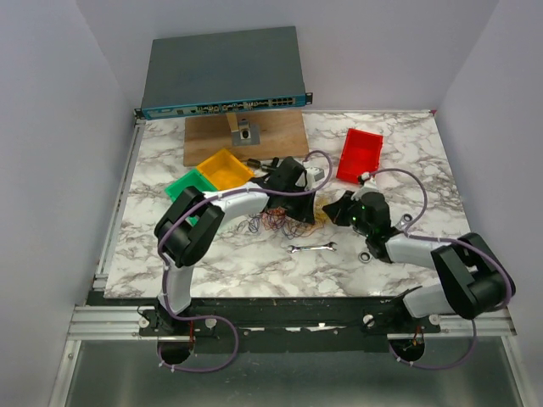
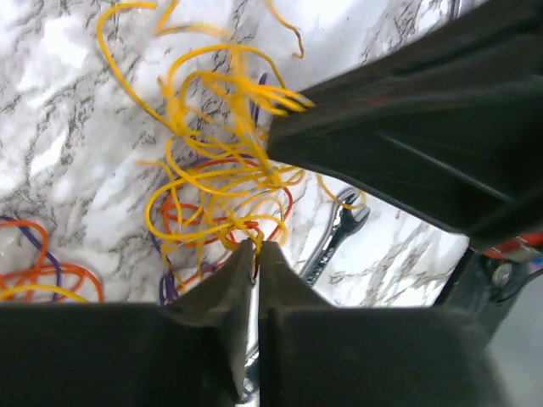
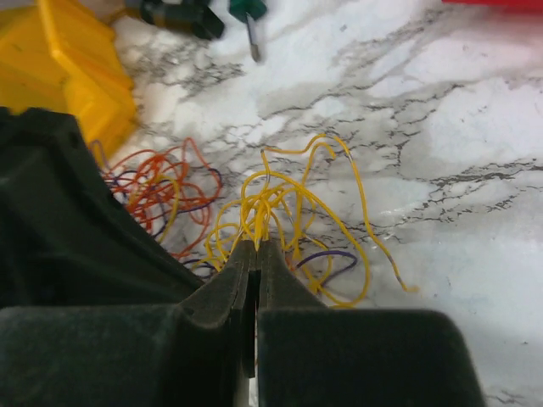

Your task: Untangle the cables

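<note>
Hidden, cropped or blurred.
Overhead, cables (image 1: 276, 222) too fine to separate, partly covered by the arms (image 1: 242, 202). From left wrist: wrench (image 2: 344, 222) half behind left gripper (image 2: 256, 248), orange loops (image 2: 42, 271) cut by the bottom-left edge, dark bulk (image 2: 424, 110) blurred across the upper right. From right wrist: yellow bin (image 3: 59, 76) cropped left, screwdriver (image 3: 248, 25) cropped at top, red sliver (image 3: 492, 3) at top right too thin to name.

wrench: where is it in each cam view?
Top external: wrench lies near the centre, on the near side of the yellow cables.
Left wrist: right of centre, beside the yellow cables.
Right wrist: not in it.
Shared landmark: yellow cables.
</note>
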Robot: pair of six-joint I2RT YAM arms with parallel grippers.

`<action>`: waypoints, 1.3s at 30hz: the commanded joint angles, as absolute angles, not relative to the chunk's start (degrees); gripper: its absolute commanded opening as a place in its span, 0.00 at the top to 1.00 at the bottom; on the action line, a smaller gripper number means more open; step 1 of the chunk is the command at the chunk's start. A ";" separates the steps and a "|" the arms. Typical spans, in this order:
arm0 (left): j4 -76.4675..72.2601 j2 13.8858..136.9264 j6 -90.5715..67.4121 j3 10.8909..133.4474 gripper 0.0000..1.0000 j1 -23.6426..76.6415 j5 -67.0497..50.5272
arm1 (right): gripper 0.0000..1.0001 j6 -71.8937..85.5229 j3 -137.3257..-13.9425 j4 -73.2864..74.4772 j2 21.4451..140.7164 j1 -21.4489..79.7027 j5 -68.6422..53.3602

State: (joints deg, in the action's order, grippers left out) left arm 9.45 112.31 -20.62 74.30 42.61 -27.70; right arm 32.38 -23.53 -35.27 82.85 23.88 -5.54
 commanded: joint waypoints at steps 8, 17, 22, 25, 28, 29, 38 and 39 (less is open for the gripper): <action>3.01 101.92 -24.47 63.24 1.00 37.21 -23.05 | 0.99 31.55 -10.24 -48.08 60.23 23.54 0.51; -13.73 86.21 -31.83 44.38 1.00 27.59 -19.90 | 0.99 38.11 -5.29 -40.61 47.96 23.47 27.13; -14.48 79.79 -32.55 39.94 1.00 27.18 -10.55 | 0.99 46.26 -5.73 -31.32 44.58 23.47 42.29; -13.97 74.31 -33.93 36.36 1.00 26.68 -2.18 | 0.99 54.51 -7.20 -22.04 43.71 23.42 52.30; -13.51 67.15 -35.74 32.12 1.00 26.29 7.67 | 0.99 58.43 -8.73 -15.52 42.53 23.42 57.56; -13.03 65.04 -36.63 30.92 1.00 26.20 11.25 | 0.99 59.87 -8.87 -13.69 42.02 23.43 58.21; -10.68 52.11 -39.39 24.63 1.00 26.02 25.04 | 0.99 57.36 -17.40 -2.60 39.01 23.35 64.00; -11.07 51.94 -38.77 24.46 1.00 26.02 24.59 | 0.99 54.33 -19.88 -1.90 38.58 23.37 62.05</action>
